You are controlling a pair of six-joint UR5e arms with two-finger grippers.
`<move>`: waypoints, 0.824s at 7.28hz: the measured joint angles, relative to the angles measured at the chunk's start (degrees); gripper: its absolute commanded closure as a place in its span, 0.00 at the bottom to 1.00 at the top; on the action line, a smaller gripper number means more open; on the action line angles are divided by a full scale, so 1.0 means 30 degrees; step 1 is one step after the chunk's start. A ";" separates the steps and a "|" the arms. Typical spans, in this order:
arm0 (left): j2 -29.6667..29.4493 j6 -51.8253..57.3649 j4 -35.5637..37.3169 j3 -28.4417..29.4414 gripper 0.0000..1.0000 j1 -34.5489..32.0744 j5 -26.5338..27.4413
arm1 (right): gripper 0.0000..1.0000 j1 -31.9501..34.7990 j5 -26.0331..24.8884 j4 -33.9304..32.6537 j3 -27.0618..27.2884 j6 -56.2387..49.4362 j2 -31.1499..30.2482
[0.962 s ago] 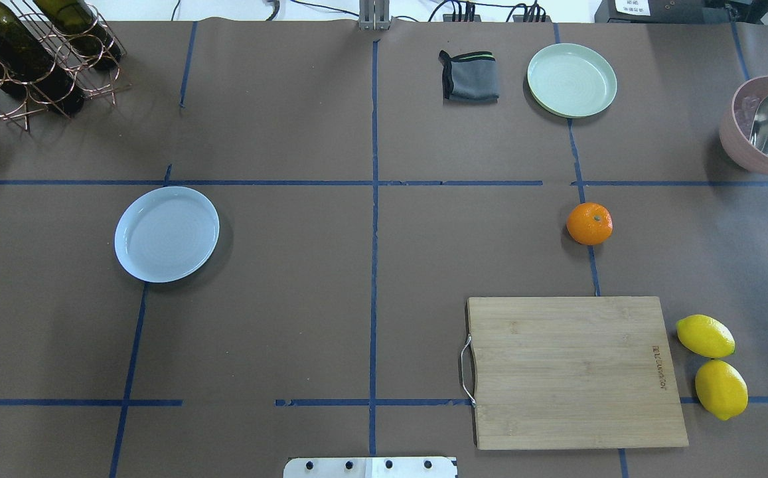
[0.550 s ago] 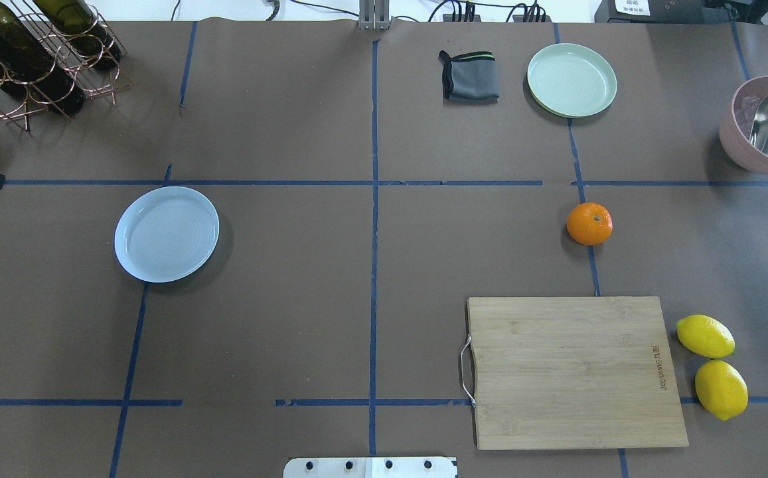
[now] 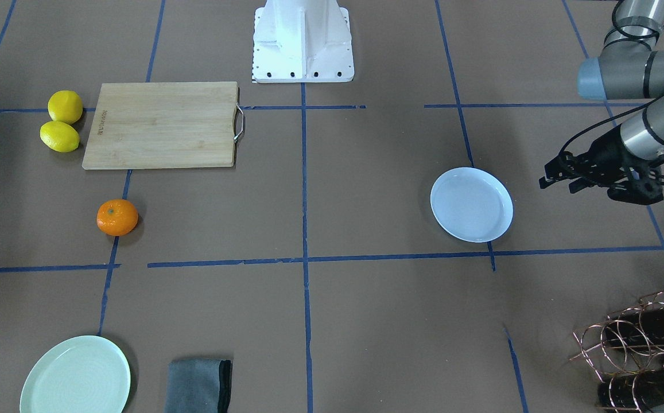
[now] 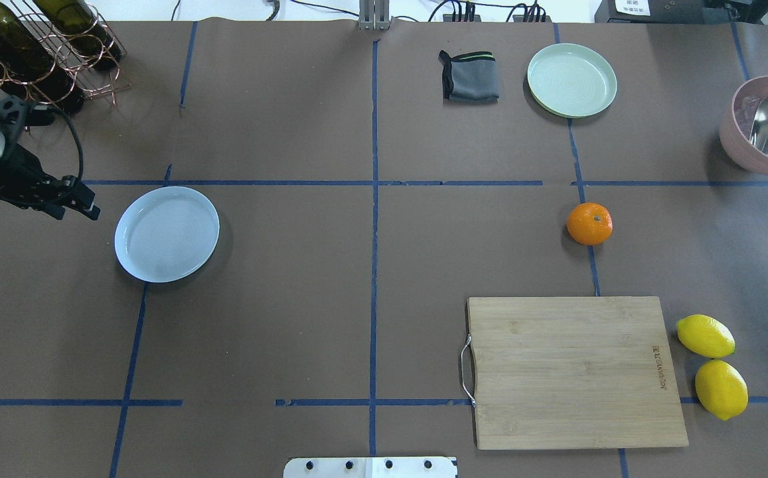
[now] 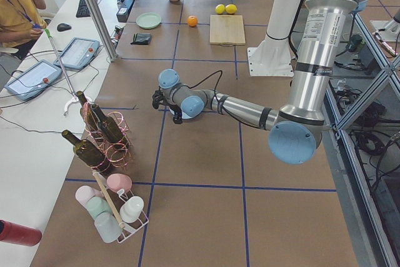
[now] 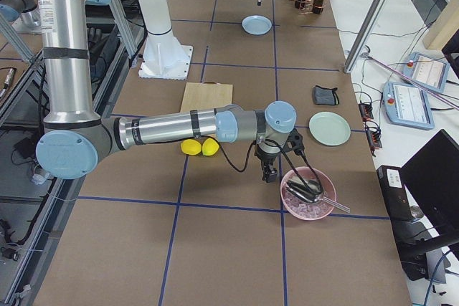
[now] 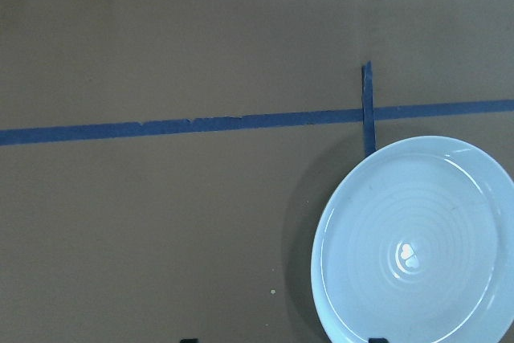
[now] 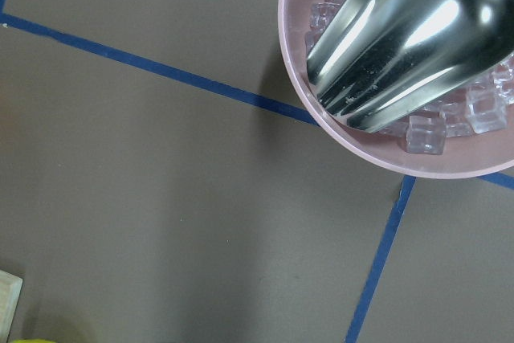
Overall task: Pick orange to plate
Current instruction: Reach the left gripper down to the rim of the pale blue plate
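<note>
The orange (image 4: 589,224) lies alone on the brown table, right of centre, its stem dimple up; the front-facing view has the orange (image 3: 117,217) at its left. The white-bluish plate (image 4: 166,234) sits empty on the left half. My left gripper (image 4: 85,207) hovers open just left of the plate, holding nothing. Its wrist view looks down on the plate (image 7: 418,247). My right gripper (image 6: 270,170) shows only in the exterior right view, beside the pink bowl and far from the orange. It is open.
A wooden cutting board (image 4: 573,372) lies near the front right, with two lemons (image 4: 705,336) beside it. At the back are a pale green plate (image 4: 571,79) and a grey cloth (image 4: 468,76). A pink bowl (image 4: 735,143) holds ice and a metal scoop. A wine rack (image 4: 32,53) stands back left.
My left arm has come in from the left edge and moved right, up to the plate's left side. The orange and the plate have not moved.
</note>
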 measured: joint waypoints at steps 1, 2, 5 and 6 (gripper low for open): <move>-0.0393 -0.0566 -0.0058 0.0356 0.28 0.0736 0.0764 | 0.00 -0.0063 0.0013 0.0604 -0.0106 -0.0004 -0.0119; -0.0548 -0.0882 -0.0177 0.0565 0.32 0.1080 0.1093 | 0.00 -0.0124 0.0012 0.1140 -0.0206 -0.0005 -0.0311; -0.0655 -0.1115 -0.0601 0.1043 0.37 0.1568 0.1278 | 0.00 -0.0255 -0.0013 0.1583 -0.0319 0.0000 -0.0518; -0.0694 -0.1118 -0.0824 0.1267 0.40 0.1720 0.1284 | 0.00 -0.0263 -0.0027 0.1597 -0.0326 0.0000 -0.0527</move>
